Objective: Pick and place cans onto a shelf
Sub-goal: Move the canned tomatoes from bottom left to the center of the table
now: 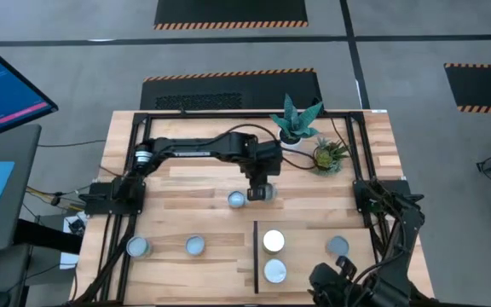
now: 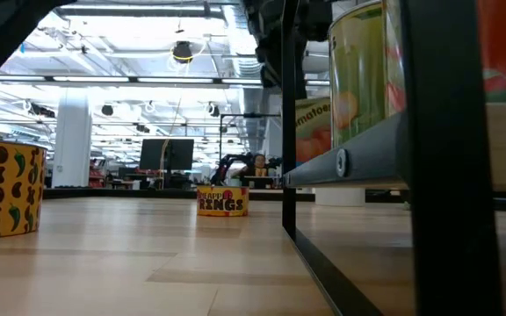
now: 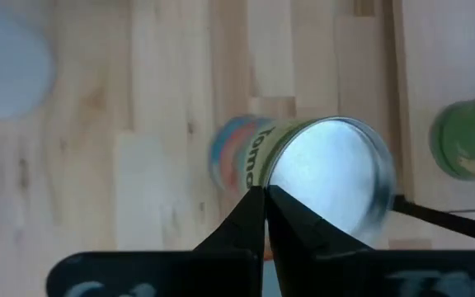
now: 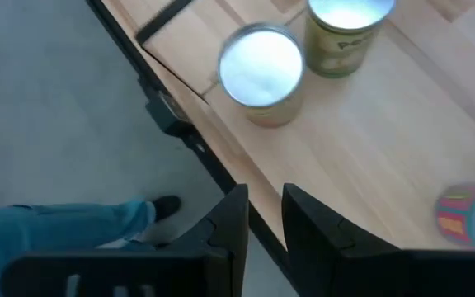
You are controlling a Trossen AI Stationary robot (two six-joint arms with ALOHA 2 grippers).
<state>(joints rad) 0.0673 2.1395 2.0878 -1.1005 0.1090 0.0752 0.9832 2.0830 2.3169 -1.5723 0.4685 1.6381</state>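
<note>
Wooden table (image 1: 194, 183): left claw (image 1: 262, 192), closed on the can's rim, holds the can (image 1: 237, 199) lifted above the surface.

Two potted plants stand at the far right of the wooden surface (image 1: 194, 183) — a teal spiky plant (image 1: 297, 120) and, just right of it, a green tufted plant (image 1: 328, 155). A monitor (image 1: 2, 89) sits off the left edge.

You are looking at an industrial robotics lab: hazard-striped floor mats (image 1: 230, 12), a monitor (image 1: 2, 89) beside the worktop (image 1: 203, 183), and ceiling lights (image 2: 181, 53) stretching over a wide hall.
</note>
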